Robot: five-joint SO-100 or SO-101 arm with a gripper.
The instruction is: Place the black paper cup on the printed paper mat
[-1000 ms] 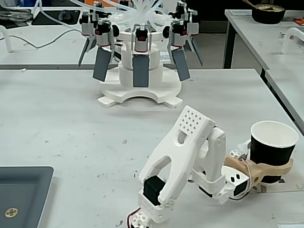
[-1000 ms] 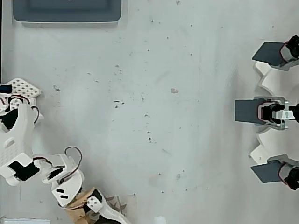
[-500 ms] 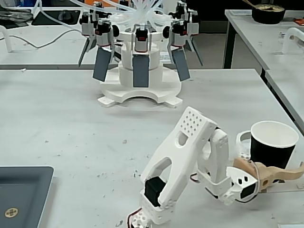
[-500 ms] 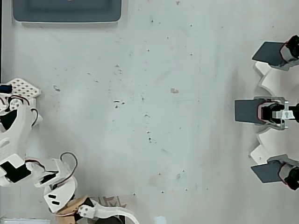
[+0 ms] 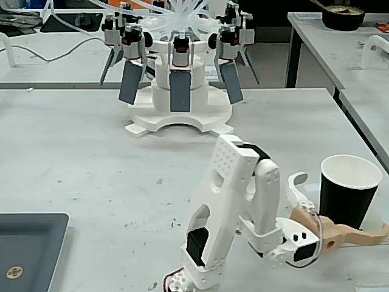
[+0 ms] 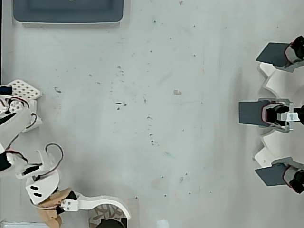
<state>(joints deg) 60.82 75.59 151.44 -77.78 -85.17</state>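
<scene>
The black paper cup (image 5: 348,198) stands upright at the right of the fixed view, its white inside showing. In the overhead view only a strip of its black wall (image 6: 112,223) shows at the bottom edge. My gripper (image 5: 343,205) is open wide, with the cup in the angle between the jaws. The white finger (image 6: 102,203) runs along one side of the cup, and the beige finger (image 5: 349,234) crosses in front of its base. A patch of beige paper with dark print, the printed paper mat (image 6: 108,212), shows beside the cup under the white finger. The cup's base is hidden.
A dark grey tray (image 5: 30,243) (image 6: 69,12) lies at the table's corner. A white rig with dark paddles (image 5: 179,79) (image 6: 275,114) stands at the far side. The table's right edge (image 5: 358,140) runs close behind the cup.
</scene>
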